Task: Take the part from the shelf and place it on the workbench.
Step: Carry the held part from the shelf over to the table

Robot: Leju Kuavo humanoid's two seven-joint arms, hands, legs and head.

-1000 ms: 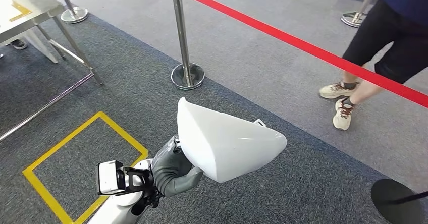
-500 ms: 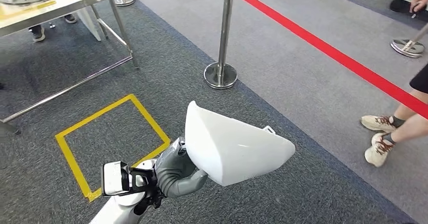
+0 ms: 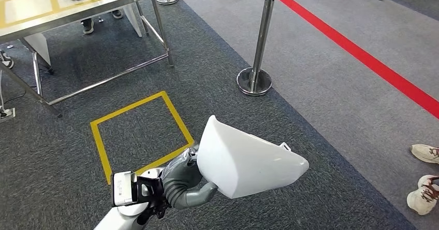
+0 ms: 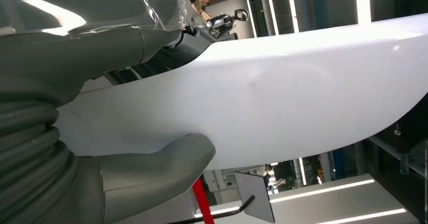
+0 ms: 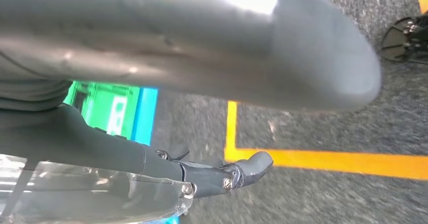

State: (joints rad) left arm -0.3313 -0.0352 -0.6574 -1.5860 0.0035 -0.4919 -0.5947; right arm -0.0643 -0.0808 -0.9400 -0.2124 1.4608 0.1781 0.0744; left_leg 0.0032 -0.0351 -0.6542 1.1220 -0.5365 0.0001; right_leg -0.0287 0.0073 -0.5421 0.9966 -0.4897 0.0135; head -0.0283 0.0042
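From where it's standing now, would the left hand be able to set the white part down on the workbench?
Probably not yet: the left hand holds the white part over carpet, with the yellow floor square between it and the workbench.

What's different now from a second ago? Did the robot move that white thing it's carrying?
The whole view has swung, so the robot itself turned: the workbench with its yellow tape now shows more fully, and the person's shoes sit at the edge. The left hand still grips the white part the same way.

An exhibition or demo hall: grey carpet with yellow floor markings, a belt-barrier post, a steel table.
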